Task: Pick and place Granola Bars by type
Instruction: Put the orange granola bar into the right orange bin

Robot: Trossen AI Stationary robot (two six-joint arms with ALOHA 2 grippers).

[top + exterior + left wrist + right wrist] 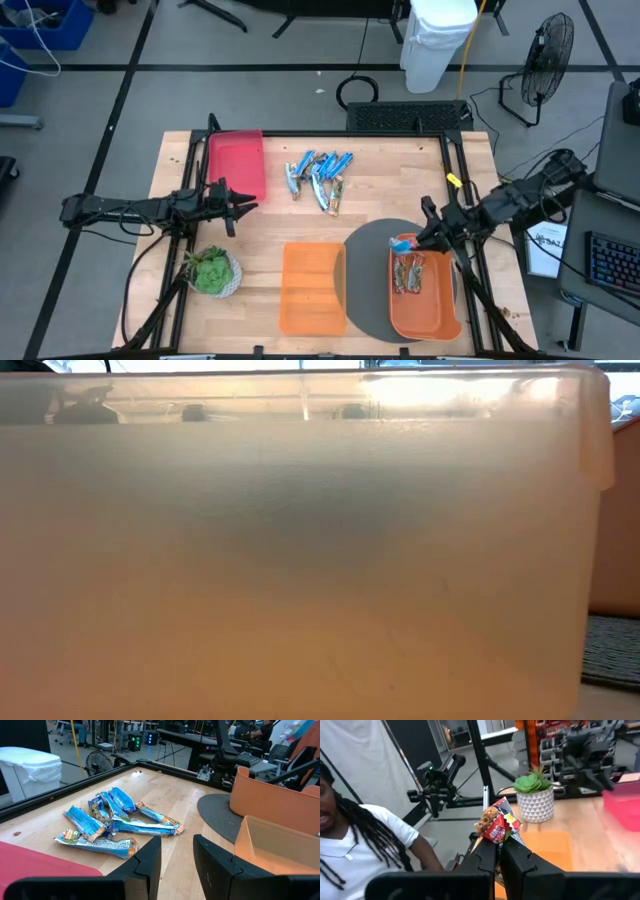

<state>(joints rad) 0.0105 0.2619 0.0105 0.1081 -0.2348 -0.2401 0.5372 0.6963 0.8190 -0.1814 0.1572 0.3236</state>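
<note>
1. Wooden table point(370, 215) in a workshop; grey floor, a standing fan point(545, 50) and a white bin point(437, 40) beyond the far edge. A person in a white shirt point(365, 845) sits off the table, seen in the right wrist view.
2. On the table: red tray point(238, 160) at far left, potted plant point(212, 270) in a white bowl at near left, an orange tray point(312, 288) in the near middle, a dark round mat point(365, 270) to its right.
3. A second orange bin point(425, 300) stands on the mat; it holds two reddish-brown bars point(408, 272).
4. Blue granola bars point(320, 175) lie in a loose pile at far centre, overlapping one another, apart from all trays.
5. Left gripper point(245, 206) hovers by the red tray's near edge, fingers point(145, 865) parted, nothing between them; the blue pile lies ahead of it.
6. Right gripper point(425, 240) sits over the far end of the orange bin, clamped tight on a red-wrapped bar point(499, 826), which sticks up past the fingertips.
7. Low view is blocked by an orange translucent tray wall point(300, 560); no arms visible there.
</note>
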